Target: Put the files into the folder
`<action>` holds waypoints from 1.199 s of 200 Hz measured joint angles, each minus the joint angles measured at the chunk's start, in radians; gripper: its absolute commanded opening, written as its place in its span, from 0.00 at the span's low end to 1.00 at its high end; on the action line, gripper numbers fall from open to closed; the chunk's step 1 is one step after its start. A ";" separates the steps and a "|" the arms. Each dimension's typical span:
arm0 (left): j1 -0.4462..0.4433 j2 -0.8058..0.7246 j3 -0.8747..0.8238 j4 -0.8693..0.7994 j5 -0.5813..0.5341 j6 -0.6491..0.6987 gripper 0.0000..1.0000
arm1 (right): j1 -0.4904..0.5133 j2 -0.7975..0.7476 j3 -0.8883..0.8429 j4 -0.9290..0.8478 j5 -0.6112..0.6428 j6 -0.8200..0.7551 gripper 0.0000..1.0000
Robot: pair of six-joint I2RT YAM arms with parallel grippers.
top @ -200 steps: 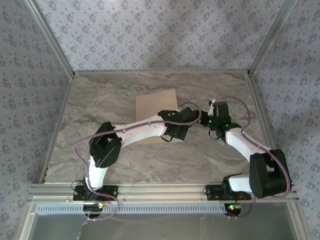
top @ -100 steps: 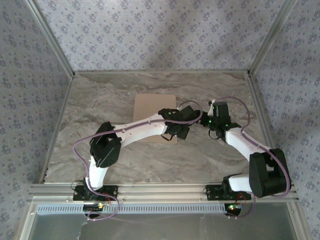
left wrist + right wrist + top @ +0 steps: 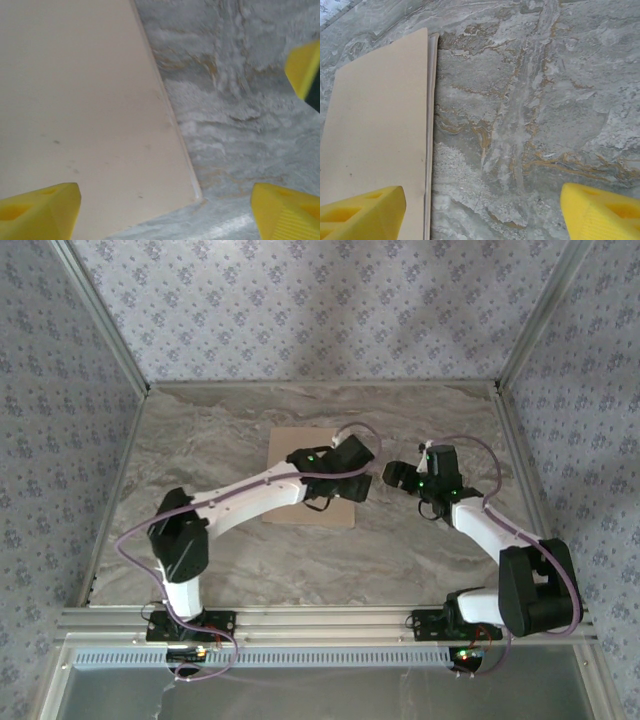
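The folder [image 3: 295, 445] is lying closed and flat on the table [image 3: 200, 440], the left gripper [image 3: 162, 212] is hovering wide open over its right edge and the right gripper [image 3: 480, 212] is waiting just right of it (also wide open), so the filing is probably finishing, and next both arms need only a clean retreat.

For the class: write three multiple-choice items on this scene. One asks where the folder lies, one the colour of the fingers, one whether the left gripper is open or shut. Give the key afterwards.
1. Where is the folder?
A) flat on the table, to the left of the right gripper
B) leaning on the back wall
C) lifted off the table

2. What colour are the fingers?
A) black
B) yellow
C) red

3. The left gripper is:
A) shut on the folder
B) shut on nothing
C) open, holding nothing

Key:
1 A, the top view shows it lying flat.
2 B, both wrist views show yellow.
3 C, its fingers stand wide apart over the folder's corner.
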 measured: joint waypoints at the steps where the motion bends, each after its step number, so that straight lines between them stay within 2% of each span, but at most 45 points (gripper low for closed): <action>1: 0.001 -0.003 -0.002 0.002 -0.001 0.000 0.95 | 0.000 -0.001 -0.001 0.001 0.001 0.000 0.83; 23: 0.047 -0.084 -0.073 0.056 -0.043 0.008 1.00 | 0.000 -0.039 -0.026 0.006 0.026 -0.003 0.85; 72: 0.180 -0.249 -0.286 0.158 -0.155 0.050 1.00 | -0.024 -0.129 -0.038 -0.014 0.079 -0.026 0.91; 98: 0.268 -0.357 -0.429 0.222 -0.218 0.082 1.00 | -0.079 -0.227 -0.050 -0.027 0.106 -0.043 1.00; 128: 0.370 -0.485 -0.564 0.298 -0.314 0.090 1.00 | -0.167 -0.310 -0.063 -0.033 0.128 -0.052 1.00; 170: 0.563 -0.637 -0.757 0.439 -0.402 0.110 1.00 | -0.264 -0.293 -0.090 -0.017 0.157 -0.068 1.00; 207: 0.673 -0.715 -0.971 0.609 -0.406 0.167 1.00 | -0.235 -0.251 -0.116 0.037 0.206 -0.191 1.00; 240: 0.737 -0.676 -1.027 0.700 -0.393 0.227 1.00 | -0.208 -0.180 -0.116 0.108 0.282 -0.286 1.00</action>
